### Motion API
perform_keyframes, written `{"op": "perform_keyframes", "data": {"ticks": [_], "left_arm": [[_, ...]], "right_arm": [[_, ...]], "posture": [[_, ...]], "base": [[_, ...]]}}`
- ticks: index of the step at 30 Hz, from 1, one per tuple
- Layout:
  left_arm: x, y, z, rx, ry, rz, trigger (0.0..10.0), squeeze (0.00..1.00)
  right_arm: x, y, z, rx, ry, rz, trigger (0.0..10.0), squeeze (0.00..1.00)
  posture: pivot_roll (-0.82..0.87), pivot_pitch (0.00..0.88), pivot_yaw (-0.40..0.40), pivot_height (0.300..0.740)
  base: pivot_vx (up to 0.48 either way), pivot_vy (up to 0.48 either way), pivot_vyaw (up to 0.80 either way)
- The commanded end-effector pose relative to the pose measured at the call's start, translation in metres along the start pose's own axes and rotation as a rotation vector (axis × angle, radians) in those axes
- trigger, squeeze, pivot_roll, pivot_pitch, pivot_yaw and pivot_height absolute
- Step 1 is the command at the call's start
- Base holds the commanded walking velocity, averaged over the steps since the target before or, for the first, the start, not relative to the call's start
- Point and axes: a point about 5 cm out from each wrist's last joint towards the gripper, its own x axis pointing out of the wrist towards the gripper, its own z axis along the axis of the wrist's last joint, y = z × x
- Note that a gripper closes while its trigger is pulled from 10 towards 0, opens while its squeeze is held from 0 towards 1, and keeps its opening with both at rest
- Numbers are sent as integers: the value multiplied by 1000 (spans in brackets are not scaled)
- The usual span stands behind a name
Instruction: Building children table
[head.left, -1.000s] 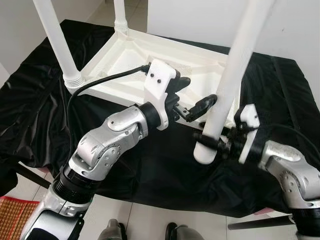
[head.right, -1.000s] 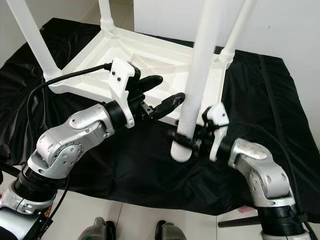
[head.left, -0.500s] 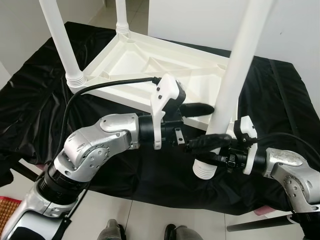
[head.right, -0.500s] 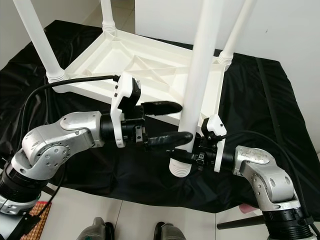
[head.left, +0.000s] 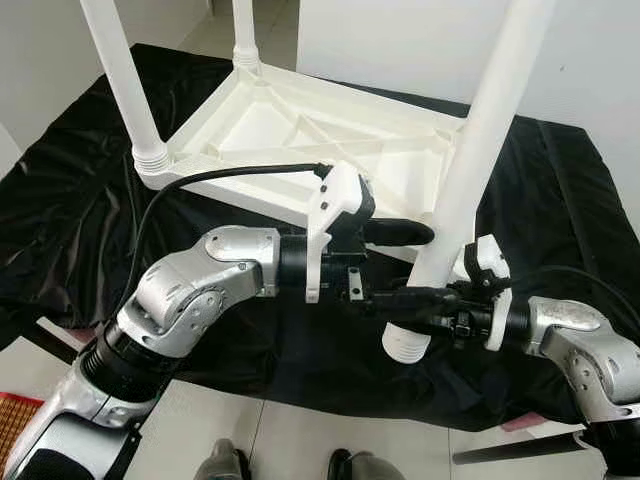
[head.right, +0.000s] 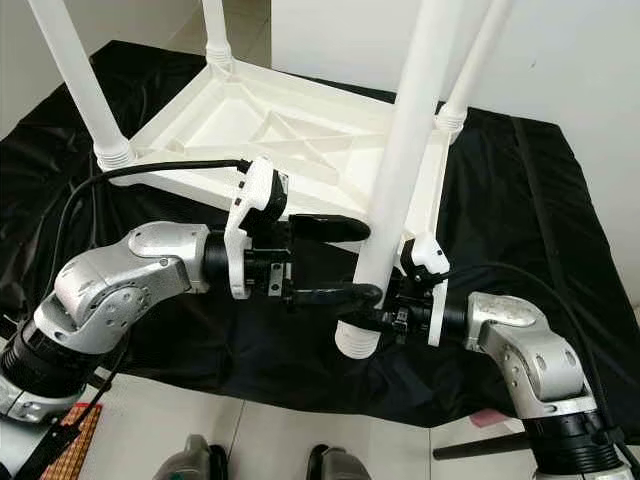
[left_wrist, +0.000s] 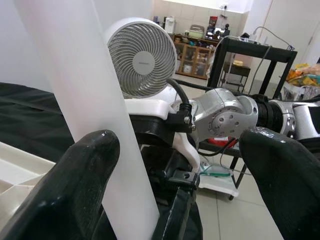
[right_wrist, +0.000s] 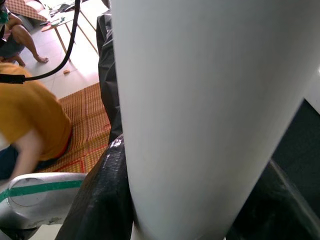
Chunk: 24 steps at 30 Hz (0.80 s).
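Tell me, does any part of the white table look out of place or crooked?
Yes. One loose leg leans tilted off the table's near corner, its threaded end hanging below the tabletop instead of seated, held by the right gripper. The other three legs stand in their sockets.

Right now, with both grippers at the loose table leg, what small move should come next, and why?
Probably bring the left gripper around the loose leg and close it. Its fingers are open but not yet around the leg, while the right gripper holds it near its bottom end, which hangs short of the upturned tabletop. A second grip should steady it.
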Motion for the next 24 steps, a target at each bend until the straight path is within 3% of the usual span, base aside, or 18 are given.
{"op": "perform_keyframes", "data": {"ticks": [1,14,24], "left_arm": [[-5,3,-15,-35,68,22,10000,0],[-12,16,-21,-57,84,109,10000,0],[-4,21,6,-39,-22,67,10000,0]], "right_arm": [[1,3,8,-56,-30,21,10000,0],[0,-11,12,-73,-81,-110,10000,0],[8,4,4,-62,-47,26,10000,0]], "posture": [[32,121,-62,740],[30,127,-53,740],[39,132,-59,740]], "base": [[0,0,0],[0,0,0],[0,0,0]]}}
